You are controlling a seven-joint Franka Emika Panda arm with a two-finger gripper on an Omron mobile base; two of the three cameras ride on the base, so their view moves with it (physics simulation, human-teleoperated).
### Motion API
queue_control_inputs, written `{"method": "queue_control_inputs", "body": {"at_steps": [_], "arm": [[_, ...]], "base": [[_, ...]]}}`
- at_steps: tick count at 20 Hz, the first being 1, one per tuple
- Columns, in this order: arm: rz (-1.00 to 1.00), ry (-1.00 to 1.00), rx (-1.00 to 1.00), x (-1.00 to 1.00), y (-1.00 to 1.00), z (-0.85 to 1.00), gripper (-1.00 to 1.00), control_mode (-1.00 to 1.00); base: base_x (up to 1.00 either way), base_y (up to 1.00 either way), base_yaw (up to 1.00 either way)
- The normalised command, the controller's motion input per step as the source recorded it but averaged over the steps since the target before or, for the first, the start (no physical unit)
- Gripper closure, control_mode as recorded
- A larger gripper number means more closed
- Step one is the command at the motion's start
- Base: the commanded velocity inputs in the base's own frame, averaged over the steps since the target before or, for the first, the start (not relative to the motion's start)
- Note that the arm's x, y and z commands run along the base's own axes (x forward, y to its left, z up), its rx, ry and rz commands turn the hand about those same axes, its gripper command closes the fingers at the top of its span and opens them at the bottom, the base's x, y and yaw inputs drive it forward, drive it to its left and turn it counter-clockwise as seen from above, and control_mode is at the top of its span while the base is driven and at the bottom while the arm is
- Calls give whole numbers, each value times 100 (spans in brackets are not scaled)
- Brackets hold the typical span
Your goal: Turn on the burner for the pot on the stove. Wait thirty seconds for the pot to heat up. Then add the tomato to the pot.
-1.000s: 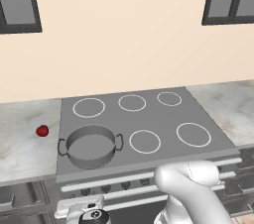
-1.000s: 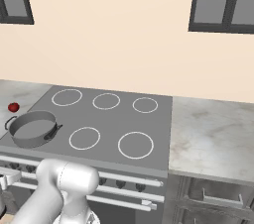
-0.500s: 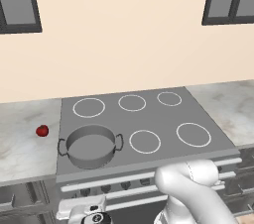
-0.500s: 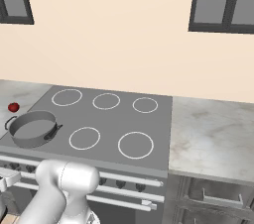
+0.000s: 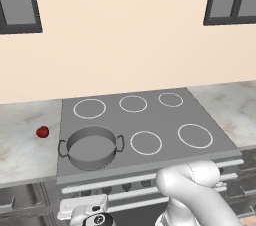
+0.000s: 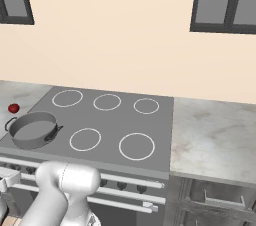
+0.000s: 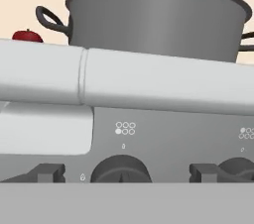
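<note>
Arm folded low at bottom of frame, claw (image 7: 121, 181) spread wide, straddling a dark knob (image 7: 120, 169) on the stove (image 5: 150, 120) front. Pot (image 5: 91, 146) sits front-left; tomato (image 5: 42, 131) on the bench (image 5: 25, 140), left.

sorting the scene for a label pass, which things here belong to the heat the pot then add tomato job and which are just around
Job things:
pot on the front left burner ring
stove with its front knobs
tomato on the counter left of the stove

Just around:
marble counter
dark wall cabinets
pale bar handle
</note>
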Motion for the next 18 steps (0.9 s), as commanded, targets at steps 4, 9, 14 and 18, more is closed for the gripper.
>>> {"method": "queue_control_inputs", "body": {"at_steps": [4,9,14,18], "arm": [[0,0,0,0,-2,-21,-100,-100],[0,0,0,0,0,0,-100,-100],[0,0,0,12,0,-3,-100,-100],[0,0,0,11,0,0,-100,-100]], "base": [[0,0,0],[0,0,0],[0,0,0],[0,0,0]]}}
